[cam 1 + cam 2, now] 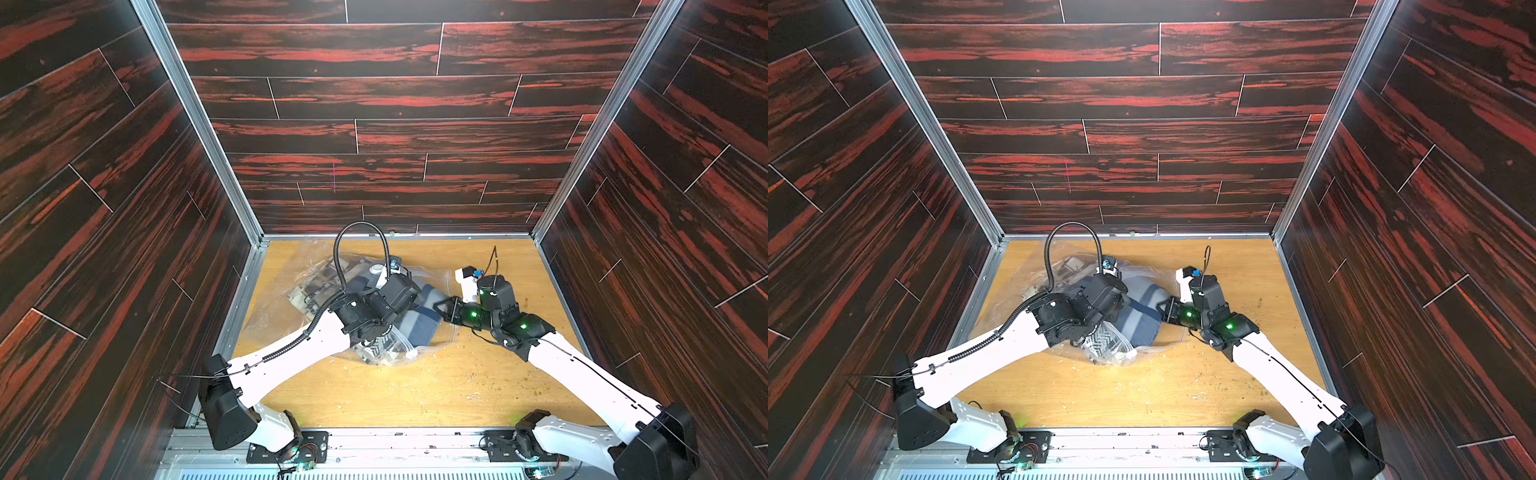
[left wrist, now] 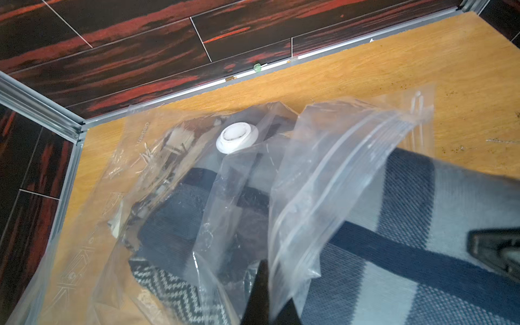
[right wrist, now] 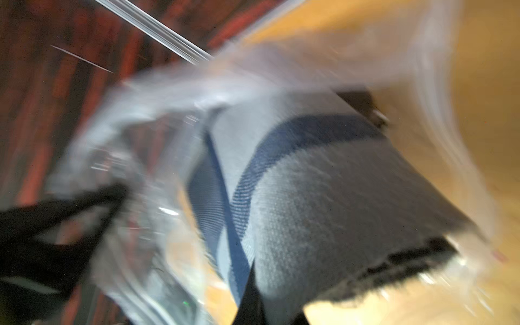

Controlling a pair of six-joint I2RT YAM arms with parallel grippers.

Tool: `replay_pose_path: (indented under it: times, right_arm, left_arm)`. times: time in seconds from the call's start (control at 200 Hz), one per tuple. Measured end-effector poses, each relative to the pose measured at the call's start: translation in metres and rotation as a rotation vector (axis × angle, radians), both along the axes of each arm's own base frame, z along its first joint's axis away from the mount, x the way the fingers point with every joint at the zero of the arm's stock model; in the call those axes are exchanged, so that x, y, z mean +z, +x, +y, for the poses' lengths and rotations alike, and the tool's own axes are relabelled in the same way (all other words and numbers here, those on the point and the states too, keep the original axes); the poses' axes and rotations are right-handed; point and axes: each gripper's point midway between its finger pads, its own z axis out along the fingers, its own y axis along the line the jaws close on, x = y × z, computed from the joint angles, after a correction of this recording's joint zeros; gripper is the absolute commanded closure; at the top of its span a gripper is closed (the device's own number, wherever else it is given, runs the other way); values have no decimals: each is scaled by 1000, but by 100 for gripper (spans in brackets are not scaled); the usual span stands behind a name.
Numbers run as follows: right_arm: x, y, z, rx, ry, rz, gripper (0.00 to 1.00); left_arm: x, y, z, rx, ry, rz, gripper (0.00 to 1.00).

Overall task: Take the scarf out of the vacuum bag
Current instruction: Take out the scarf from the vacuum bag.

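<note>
Left wrist view: the left gripper (image 2: 263, 284) is closed, pinching the zip-seal edge (image 2: 351, 146) of the vacuum bag (image 2: 157, 174) and holding the mouth raised over the scarf (image 2: 422, 225). The bag lies on the far-left part of the table (image 1: 415, 395), white valve (image 2: 237, 136) facing up. The scarf, blue-grey with dark stripes, is partly out: one end is under the plastic near the valve, the other lies past the mouth toward the right arm. The right gripper (image 1: 441, 309) sits at that exposed end, jaws together. The right wrist view is smeared, so it is probably clamped on a fold of the scarf, unconfirmed. The scarf's long axis runs from the bag interior through the mouth toward the right gripper, away from the left. Judgement: the right arm pulls along that axis while the left anchors the bag. A chevron-patterned cloth (image 2: 174, 284) inside could drag along.
</note>
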Motion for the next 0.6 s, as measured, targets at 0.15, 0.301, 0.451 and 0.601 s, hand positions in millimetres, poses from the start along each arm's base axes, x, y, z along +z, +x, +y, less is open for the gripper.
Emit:
replay_pose_path:
  times: [0.15, 0.301, 0.451, 0.601]
  right_arm:
    - [-23, -6, -23, -12, -130, 106, 100]
    - [-31, -2, -46, -39, -272, 175, 100]
    - [-44, -5, -65, -47, -426, 246, 100]
    - [-60, -7, -91, -75, -606, 320, 100]
  left_arm:
    - [-4, 1, -2, -9, 16, 6, 100]
    - [-10, 5, -6, -13, 38, 14, 100]
    - [-17, 18, -11, 2, 59, 30, 100]
    - [-23, 30, -13, 20, 67, 44, 100]
